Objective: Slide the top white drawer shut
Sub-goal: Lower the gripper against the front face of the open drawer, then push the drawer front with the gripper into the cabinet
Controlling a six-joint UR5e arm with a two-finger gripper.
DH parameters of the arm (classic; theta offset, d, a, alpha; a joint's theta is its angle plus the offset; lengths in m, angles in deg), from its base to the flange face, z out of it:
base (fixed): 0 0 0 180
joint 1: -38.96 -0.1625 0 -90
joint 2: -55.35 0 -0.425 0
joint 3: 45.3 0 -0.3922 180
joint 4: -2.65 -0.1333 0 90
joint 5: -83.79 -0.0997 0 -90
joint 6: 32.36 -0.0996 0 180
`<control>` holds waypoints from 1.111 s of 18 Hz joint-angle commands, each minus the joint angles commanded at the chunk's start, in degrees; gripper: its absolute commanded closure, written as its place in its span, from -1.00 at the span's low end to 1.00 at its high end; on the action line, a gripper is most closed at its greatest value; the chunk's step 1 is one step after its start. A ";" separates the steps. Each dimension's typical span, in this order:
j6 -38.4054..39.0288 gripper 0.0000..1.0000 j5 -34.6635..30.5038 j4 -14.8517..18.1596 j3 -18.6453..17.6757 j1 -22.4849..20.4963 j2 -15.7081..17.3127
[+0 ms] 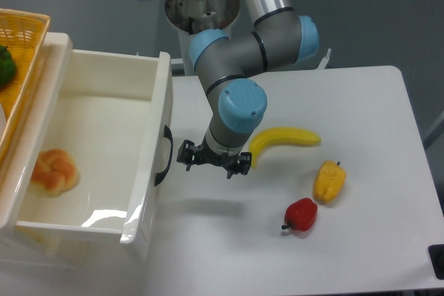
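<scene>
The top white drawer stands pulled far out to the right, its glossy cream front panel carrying a black curved handle. A bread roll lies inside it. My gripper hovers just right of the handle, a short gap away from the panel, fingers spread open and holding nothing.
A banana lies on the white table just to the right of the gripper. Further right sit a yellow pepper and a red pepper. A woven yellow basket with a green vegetable sits at the upper left.
</scene>
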 joint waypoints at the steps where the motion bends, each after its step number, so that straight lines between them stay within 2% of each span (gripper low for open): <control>1: 0.00 -1.00 0.00 0.00 0.00 0.17 0.00; 20: 0.44 -1.00 0.79 0.00 0.00 1.67 0.62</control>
